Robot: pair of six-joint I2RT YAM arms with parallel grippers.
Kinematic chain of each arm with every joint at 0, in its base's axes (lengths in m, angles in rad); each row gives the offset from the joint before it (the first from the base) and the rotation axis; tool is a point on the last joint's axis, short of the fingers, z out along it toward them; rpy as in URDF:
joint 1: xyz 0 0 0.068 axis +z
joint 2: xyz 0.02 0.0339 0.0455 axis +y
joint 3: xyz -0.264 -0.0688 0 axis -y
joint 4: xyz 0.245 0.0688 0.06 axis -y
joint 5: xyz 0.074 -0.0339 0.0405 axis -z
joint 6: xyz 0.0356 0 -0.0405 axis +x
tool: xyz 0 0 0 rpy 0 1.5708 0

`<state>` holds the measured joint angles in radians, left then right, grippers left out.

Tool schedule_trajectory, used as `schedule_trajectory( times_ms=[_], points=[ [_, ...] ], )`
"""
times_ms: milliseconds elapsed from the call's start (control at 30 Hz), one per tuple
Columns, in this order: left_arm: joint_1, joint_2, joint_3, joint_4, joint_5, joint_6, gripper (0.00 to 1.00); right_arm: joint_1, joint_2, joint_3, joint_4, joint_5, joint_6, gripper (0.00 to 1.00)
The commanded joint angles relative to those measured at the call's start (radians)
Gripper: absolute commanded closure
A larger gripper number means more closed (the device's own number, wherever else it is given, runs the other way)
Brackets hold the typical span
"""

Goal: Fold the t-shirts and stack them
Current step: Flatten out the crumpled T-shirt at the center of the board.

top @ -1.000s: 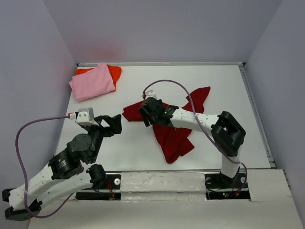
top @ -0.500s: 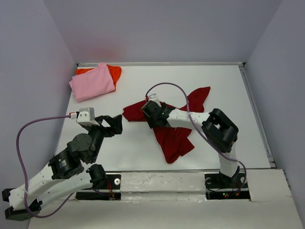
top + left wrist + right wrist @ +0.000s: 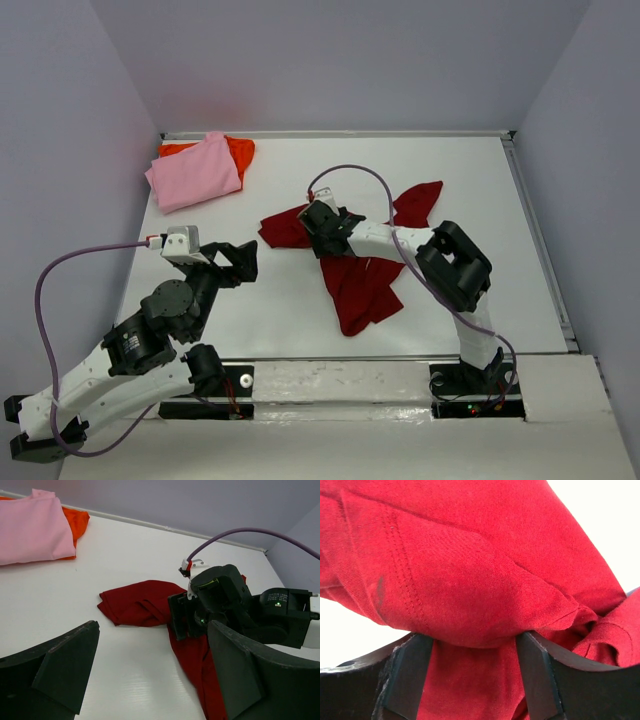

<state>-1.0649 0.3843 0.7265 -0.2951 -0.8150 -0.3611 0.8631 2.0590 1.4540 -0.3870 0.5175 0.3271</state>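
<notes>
Crimson t-shirt [image 3: 485, 580] bunches between the right pincer's [image 3: 472, 647] parted fingers [image 3: 407, 675].

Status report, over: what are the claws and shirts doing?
Left gripper open, empty. Right gripper down on crumpled dark crimson cloth shirt, jaws apart around a fold. Light pink shirt atop orange-red shirt, far left corner. Nothing blocking.

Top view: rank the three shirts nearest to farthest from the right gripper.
1. Crimson shirt, mid-table, bunched between the right gripper's fingers.
2-3. Pink shirt and orange shirt, stacked in the far-left corner: too close to call.
</notes>
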Motion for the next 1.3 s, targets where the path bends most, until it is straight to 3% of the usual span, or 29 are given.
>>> schedule_trajectory(
  times_ms=[0, 900, 1067, 1267],
  points=[
    [0.003, 0.007, -0.007, 0.053, -0.009, 0.007, 0.01, -0.003, -0.063, 0.062, 0.019, 0.024, -0.022, 0.26],
    [0.003, -0.001, -0.010, 0.057, 0.002, 0.014, 0.01, -0.044, 0.194, 0.338, 0.010, 0.038, -0.091, 0.26],
    [0.003, 0.010, -0.012, 0.059, 0.005, 0.016, 0.01, -0.044, 0.165, 0.347, 0.008, 0.019, -0.097, 0.27],
    [0.003, 0.076, -0.012, 0.069, 0.031, 0.019, 0.01, -0.044, 0.026, 0.293, -0.004, 0.022, -0.114, 0.16]
  ],
)
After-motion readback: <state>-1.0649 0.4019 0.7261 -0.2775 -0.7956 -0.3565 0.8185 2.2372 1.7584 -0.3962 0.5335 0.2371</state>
